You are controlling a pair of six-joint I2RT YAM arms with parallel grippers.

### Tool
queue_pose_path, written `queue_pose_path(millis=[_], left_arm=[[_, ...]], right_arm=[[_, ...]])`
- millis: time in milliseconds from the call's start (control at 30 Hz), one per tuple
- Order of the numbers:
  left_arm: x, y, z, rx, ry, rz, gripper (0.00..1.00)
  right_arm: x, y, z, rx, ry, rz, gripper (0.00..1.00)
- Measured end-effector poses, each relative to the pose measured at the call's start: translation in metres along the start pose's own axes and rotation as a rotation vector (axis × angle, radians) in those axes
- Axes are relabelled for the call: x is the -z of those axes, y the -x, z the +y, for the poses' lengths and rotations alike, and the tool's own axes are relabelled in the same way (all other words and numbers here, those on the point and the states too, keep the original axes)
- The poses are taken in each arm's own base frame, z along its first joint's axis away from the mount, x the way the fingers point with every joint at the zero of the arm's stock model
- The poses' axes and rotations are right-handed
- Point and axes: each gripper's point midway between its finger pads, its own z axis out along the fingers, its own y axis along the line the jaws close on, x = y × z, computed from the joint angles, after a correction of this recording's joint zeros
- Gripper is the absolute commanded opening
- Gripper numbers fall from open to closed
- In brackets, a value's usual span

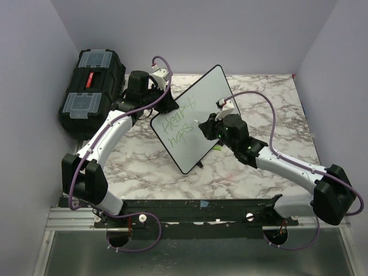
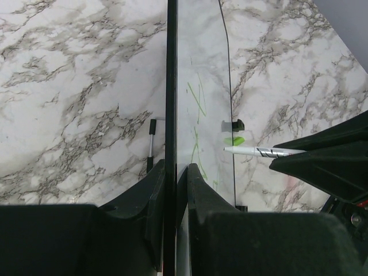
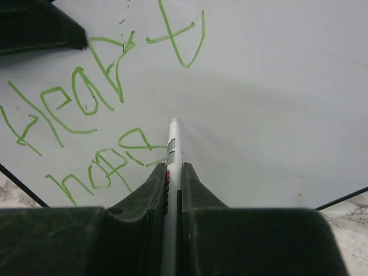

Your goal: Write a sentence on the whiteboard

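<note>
Two grips, left jaws clamping whiteboard (image 1: 210, 95) edge; right jaws pinching marker (image 3: 172, 144), seemingly against it.

You are looking at one whiteboard (image 1: 204, 98) carrying one sentence (image 1: 177, 129) in two lines, one toolbox (image 1: 92, 86), two hands, the left hand (image 2: 175, 165) and the right hand (image 3: 173, 167), one pen (image 3: 172, 144), and one green cap (image 2: 234, 141).

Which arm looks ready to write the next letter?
The right: the right gripper holds the marker, aimed at the whiteboard beside the sentence; the left gripper is clamped on the board's edge.
</note>
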Motion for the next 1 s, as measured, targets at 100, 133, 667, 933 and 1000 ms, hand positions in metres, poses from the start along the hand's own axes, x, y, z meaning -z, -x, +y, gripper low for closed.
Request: queue_pose_path(millis=[100, 133, 667, 933, 1000], left_arm=[[0.0, 0.0, 0.0, 0.0, 0.0, 0.0, 0.0], [0.0, 0.0, 0.0, 0.0, 0.0, 0.0, 0.0], [0.001, 0.001, -0.001, 0.0, -0.001, -0.002, 0.0], [0.001, 0.0, -0.001, 0.006, 0.0, -0.002, 0.0], [0.001, 0.0, -0.001, 0.007, 0.001, -0.002, 0.0]], right_arm=[[-0.005, 0.011, 0.0, -0.002, -0.01, -0.019, 0.01], [-0.007, 0.015, 0.0, -0.003, -0.011, -0.026, 0.01], [-0.01, 0.023, 0.008, 0.039, 0.059, -0.015, 0.01], [0.012, -0.012, 0.017, 0.102, 0.184, 0.082, 0.01], [0.015, -0.015, 0.018, 0.106, 0.196, 0.091, 0.01]])
